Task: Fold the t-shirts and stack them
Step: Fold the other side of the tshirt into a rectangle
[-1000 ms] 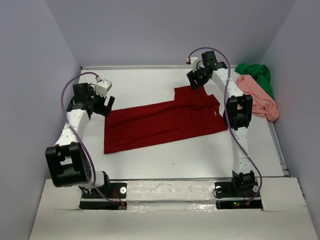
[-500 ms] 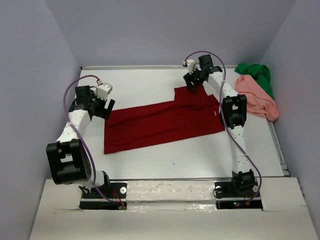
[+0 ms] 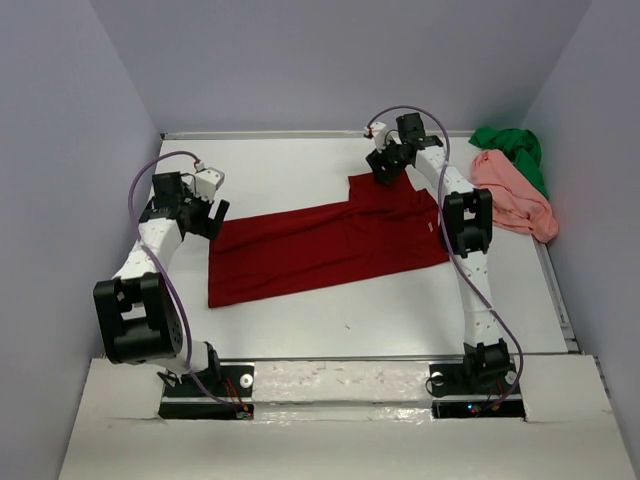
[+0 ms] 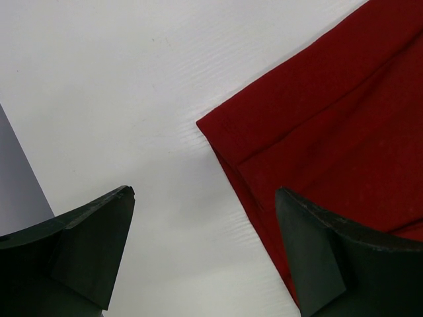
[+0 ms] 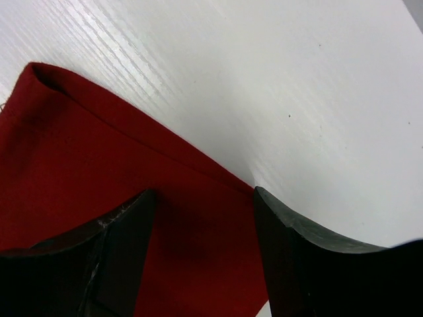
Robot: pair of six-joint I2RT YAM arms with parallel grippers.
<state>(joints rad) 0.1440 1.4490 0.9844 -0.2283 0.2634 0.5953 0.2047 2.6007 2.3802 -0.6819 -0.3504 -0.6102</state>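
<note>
Top view first: the dark red t-shirt [image 3: 330, 245] is lying flat across the middle of the white table [image 3: 300, 165], long side running left to right, already looking folded over once lengthwise. The salmon pink t-shirt [image 3: 515, 200] and bright green t-shirt [image 3: 512, 148] are bunched together in the upper right corner of the frame, well apart from the red one. The left gripper [image 3: 212, 215] hangs just off the red shirt's upper left corner. The right gripper [image 3: 385, 168] sits over its upper right corner, near the top centre of the frame.

Left wrist view: the left gripper [image 4: 205, 193] has its jaws spread wide with nothing in them. The shirt's corner pokes in from the upper right, and a doubled edge shows along it. One finger is over bare table, the other over cloth.

Right wrist view: the right gripper [image 5: 205, 193] has its jaws partly apart, straddling the red shirt's edge, which runs diagonally from the upper left. Nothing's pinched yet as far as I can see. I can't tell if the tips touch the fabric.

Handling-wise I'd guess thin, light, floppy cloth with zero stiffness, so it'll droop and drag from wherever it's lifted. I'd pinch right at those two corners, catching every layer, then lift both evenly so it doesn't unfold or skew.
</note>
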